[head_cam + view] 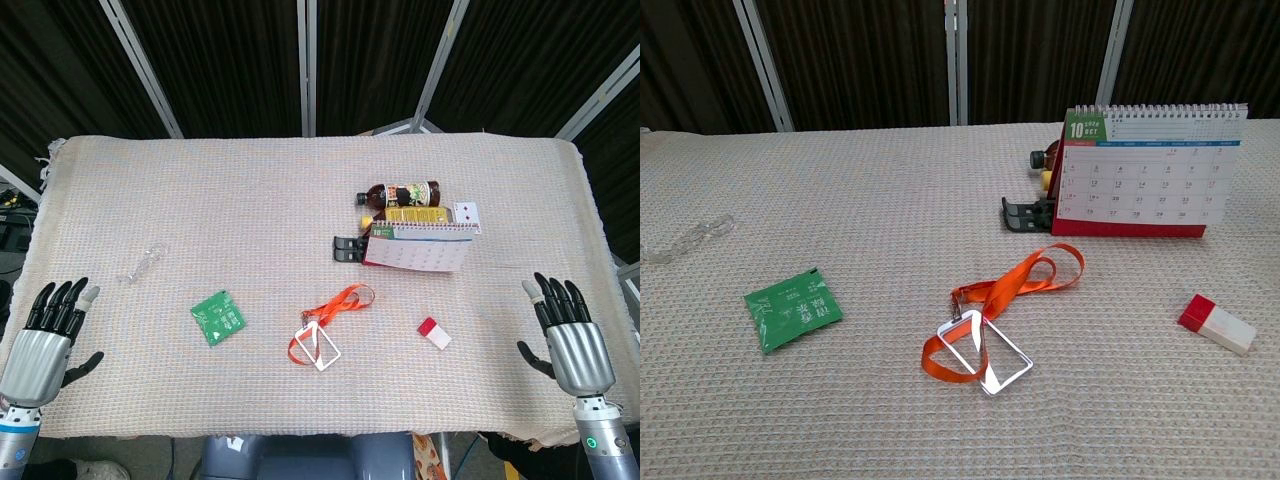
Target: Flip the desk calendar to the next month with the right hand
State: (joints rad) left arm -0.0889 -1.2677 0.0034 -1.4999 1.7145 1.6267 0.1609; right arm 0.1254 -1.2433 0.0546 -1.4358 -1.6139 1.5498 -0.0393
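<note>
The desk calendar [420, 248] stands upright right of the table's centre, spiral-bound on top with a red base. In the chest view the calendar [1145, 170] shows a green "10 OCT" page facing me. My right hand [570, 335] hovers at the table's front right edge, fingers spread, holding nothing, well short of the calendar. My left hand [48, 332] hovers at the front left edge, fingers apart and empty. Neither hand shows in the chest view.
A dark bottle [402, 193] lies behind the calendar, with a yellow-labelled bottle [412, 214] and a playing card [467, 213]. A black clip [1023, 216] sits left of the calendar. An orange lanyard with badge holder [985, 335], red-and-white eraser [1217, 324], green sachet [790, 308] and clear plastic piece [145, 262] lie around.
</note>
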